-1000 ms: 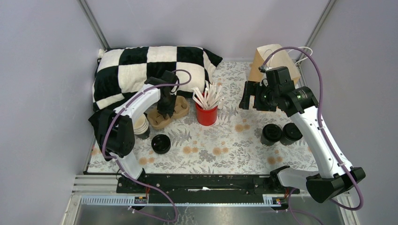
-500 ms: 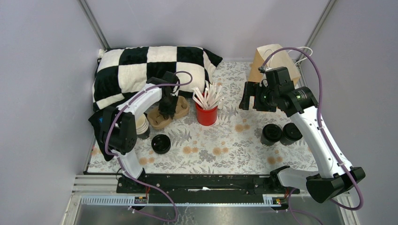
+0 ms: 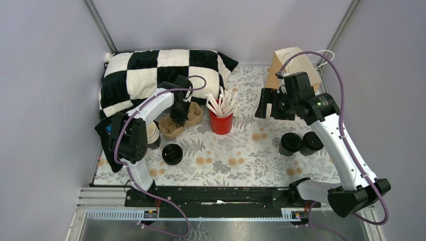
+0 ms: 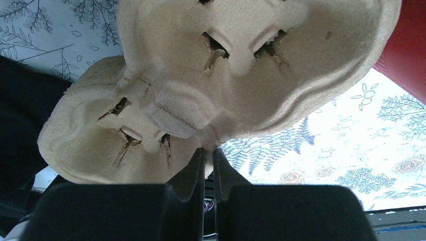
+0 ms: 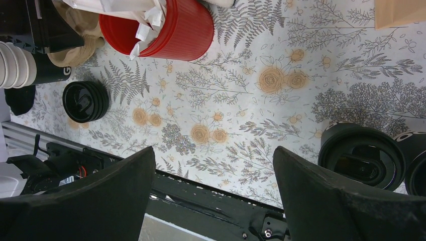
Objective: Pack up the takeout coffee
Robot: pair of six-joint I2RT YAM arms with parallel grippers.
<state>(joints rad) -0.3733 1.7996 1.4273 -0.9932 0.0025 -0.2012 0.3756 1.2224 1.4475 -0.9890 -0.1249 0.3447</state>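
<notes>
Coffee cups (image 3: 291,143) stand together, apart from the right hand (image 3: 263,103).

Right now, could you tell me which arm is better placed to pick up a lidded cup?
Right: the right end effector, open, hovers near the lidded cups; the left end effector grips the carrier.

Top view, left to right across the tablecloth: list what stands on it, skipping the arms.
stack of lidless cups → cardboard cup carrier → red cup → left lidded coffee cup → right lidded coffee cup
</notes>
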